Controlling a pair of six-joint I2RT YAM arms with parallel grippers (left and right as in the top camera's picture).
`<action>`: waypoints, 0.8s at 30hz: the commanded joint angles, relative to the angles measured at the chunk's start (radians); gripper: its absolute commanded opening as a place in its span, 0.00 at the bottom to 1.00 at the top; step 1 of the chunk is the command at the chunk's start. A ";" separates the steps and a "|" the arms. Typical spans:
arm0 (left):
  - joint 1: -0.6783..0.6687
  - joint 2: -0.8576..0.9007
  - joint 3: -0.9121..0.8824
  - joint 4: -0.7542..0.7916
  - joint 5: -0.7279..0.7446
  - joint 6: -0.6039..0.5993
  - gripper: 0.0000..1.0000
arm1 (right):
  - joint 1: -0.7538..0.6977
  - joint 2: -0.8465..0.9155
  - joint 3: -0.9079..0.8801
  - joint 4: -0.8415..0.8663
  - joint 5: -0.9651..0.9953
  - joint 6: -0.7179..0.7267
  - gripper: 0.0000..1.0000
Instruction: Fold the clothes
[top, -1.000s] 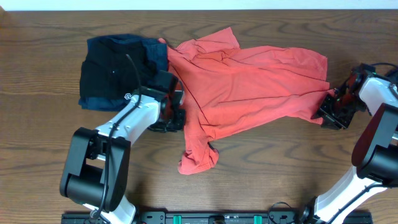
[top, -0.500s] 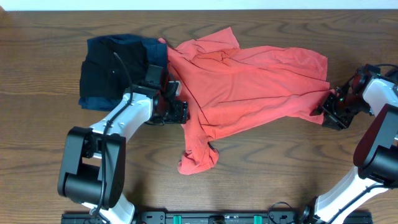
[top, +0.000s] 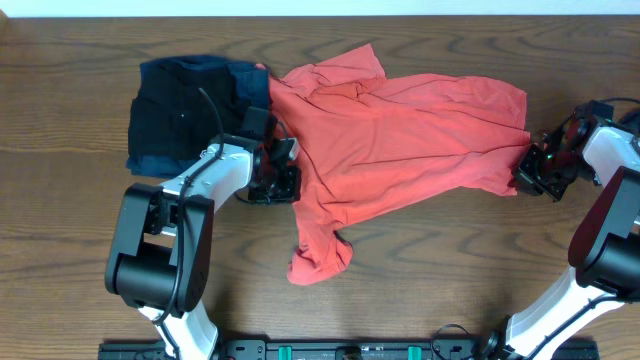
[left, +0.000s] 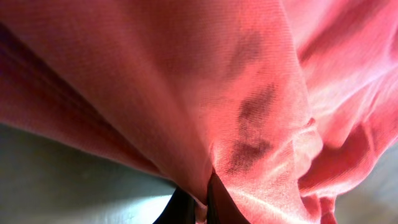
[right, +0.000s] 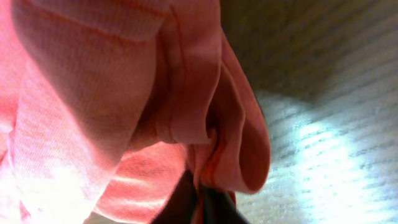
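Note:
The clothes (top: 400, 135), a coral-red T-shirt, lie crumpled across the middle of the brown table, one end trailing toward the front. My left gripper (top: 287, 178) sits at the shirt's left edge, shut on a pinch of the red fabric (left: 261, 112); its dark fingertips (left: 217, 205) squeeze a fold (left: 204, 198) between them. At the shirt's right corner my right gripper (top: 527, 166) is shut on a hemmed fold of the fabric (right: 186, 93), which bunches over the dark fingertips (right: 180, 202). No lettering shows.
A folded black garment (top: 180, 115) lies on a folded navy garment (top: 200, 68) at the back left, touching the shirt's left edge. Bare wooden table (top: 450, 260) shows in front and to the right. The arm bases stand at the front edge.
Both grippers have shut on the shirt's edges. The left gripper shifted slightly; the right one moved in onto the shirt's right corner.

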 joint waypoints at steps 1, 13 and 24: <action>0.039 -0.010 -0.028 -0.054 -0.042 0.029 0.06 | -0.032 0.004 0.019 0.010 -0.004 0.012 0.01; 0.147 -0.130 -0.028 -0.111 -0.083 0.040 0.13 | -0.258 -0.068 0.147 -0.040 -0.004 0.063 0.01; 0.140 -0.130 -0.028 -0.218 -0.005 0.039 0.40 | -0.318 -0.079 0.145 -0.113 -0.013 0.065 0.42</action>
